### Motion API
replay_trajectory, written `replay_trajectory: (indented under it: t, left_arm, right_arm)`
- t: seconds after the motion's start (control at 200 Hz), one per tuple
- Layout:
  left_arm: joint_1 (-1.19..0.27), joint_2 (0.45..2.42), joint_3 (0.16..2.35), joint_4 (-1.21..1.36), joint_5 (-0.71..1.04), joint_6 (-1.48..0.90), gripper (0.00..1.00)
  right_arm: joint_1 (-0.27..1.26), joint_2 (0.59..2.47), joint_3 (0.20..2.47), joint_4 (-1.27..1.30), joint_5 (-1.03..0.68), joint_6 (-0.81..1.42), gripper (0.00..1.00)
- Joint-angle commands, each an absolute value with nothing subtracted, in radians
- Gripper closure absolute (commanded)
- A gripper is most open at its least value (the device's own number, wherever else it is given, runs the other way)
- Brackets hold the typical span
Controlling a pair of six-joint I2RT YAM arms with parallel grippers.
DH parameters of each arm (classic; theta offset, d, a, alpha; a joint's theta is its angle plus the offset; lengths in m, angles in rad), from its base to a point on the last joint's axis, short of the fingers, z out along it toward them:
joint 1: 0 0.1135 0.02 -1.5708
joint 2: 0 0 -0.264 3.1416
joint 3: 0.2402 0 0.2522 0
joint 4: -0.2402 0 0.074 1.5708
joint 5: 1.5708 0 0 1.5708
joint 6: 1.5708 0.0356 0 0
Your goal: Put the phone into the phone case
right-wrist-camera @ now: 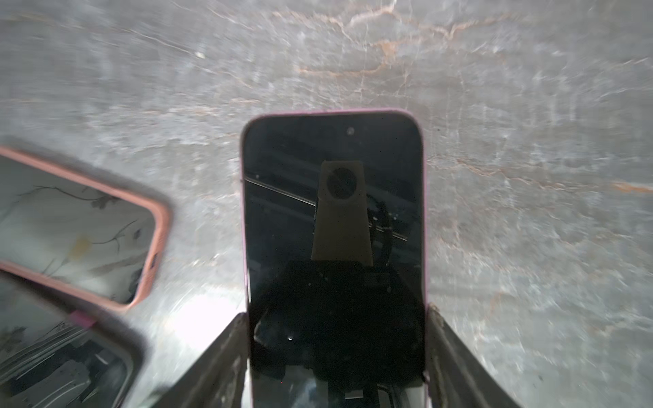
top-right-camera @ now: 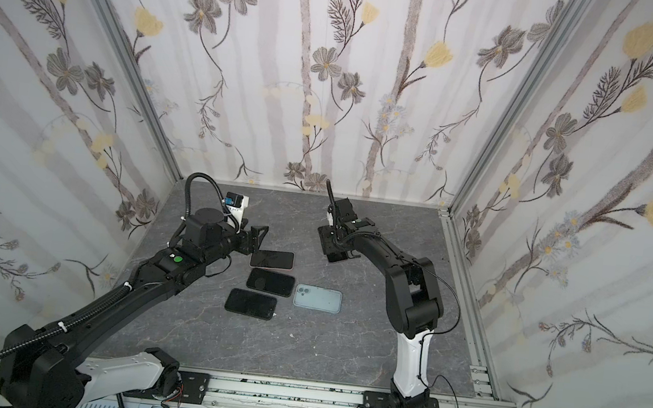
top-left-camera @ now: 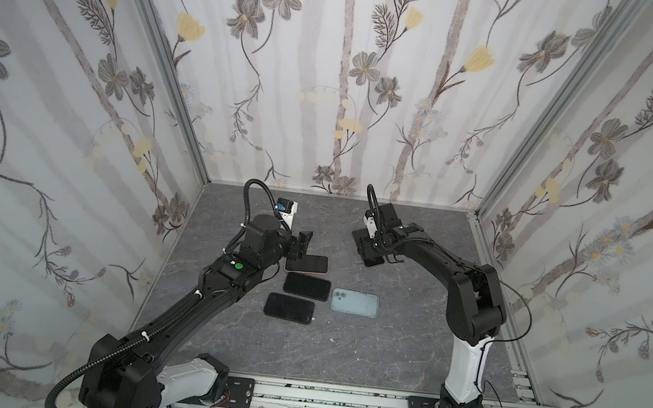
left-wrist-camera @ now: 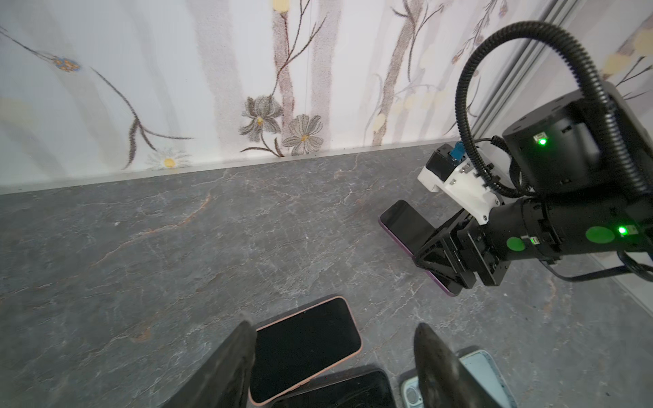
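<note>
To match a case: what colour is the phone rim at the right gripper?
Pinkish purple phone rim; right wrist view.

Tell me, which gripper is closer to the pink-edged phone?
Left. The left gripper hangs open just above one end of the pink-edged phone. The right gripper is well apart from it, closed on a purple-edged phone.

Purple-rimmed phone point(right-wrist-camera: 334, 226), screen up, held by its long edges — pale blue case point(top-left-camera: 355, 303) lies flat, well apart.
</note>
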State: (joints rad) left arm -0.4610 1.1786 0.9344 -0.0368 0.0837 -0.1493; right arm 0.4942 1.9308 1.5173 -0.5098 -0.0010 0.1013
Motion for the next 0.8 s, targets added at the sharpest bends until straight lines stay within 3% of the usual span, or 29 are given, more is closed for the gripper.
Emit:
replay_trajectory:
  t: [0.0, 0.35, 0.525, 0.794]
  left_arm:
    - [-0.460, 1.194, 0.998, -0.074, 0.217, -0.268, 0.30]
    - [-0.435, 1.243, 1.091, -0.048, 0.480, -0.597, 0.33]
    - [-0.428, 1.227, 1.076, -0.023, 0.538, -0.646, 0.40]
    - [-0.426, 1.217, 1.071, -0.040, 0.583, -0.643, 0.59]
  right_arm:
    - [0.517, 1.809, 1.437, -0.384, -0.034, 0.061, 0.58]
    - [0.669, 1.444, 1.239, -0.237, -0.103, -0.002, 0.58]
    - [0.718, 1.394, 1.231, -0.219, -0.133, -0.014, 0.59]
    - [0.775, 1.384, 1.247, -0.187, -0.176, -0.027, 0.59]
